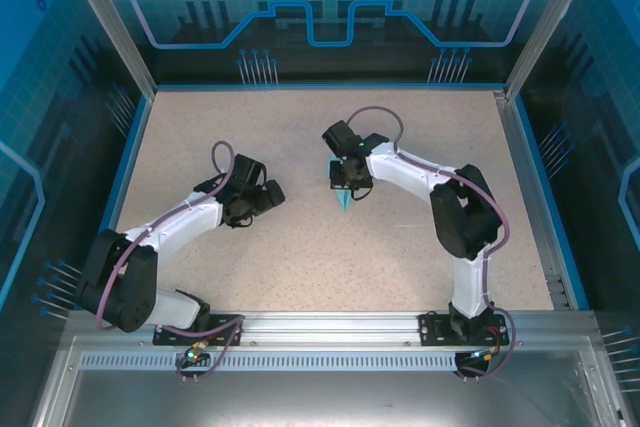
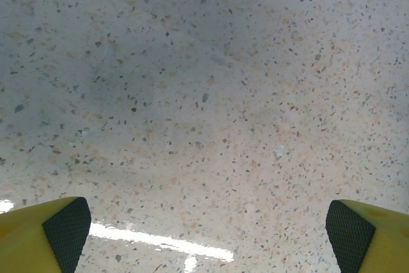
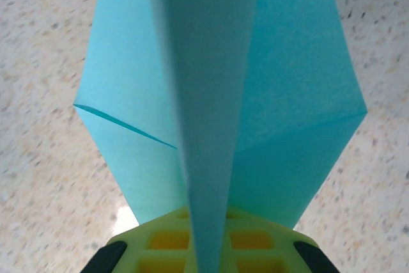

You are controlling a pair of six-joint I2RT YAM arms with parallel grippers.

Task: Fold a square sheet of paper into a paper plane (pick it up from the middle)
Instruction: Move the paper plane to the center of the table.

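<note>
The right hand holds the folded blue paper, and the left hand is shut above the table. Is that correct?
Not quite. The left hand is open, not shut: the left wrist view shows its fingers far apart above the table. The right hand does hold the folded blue paper.

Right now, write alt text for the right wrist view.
A folded light blue plane stands close to the camera, its centre fold pinched between the yellow right fingers at the bottom edge. Its wings spread to sharp corners on both sides, with a speckled table behind.
</note>
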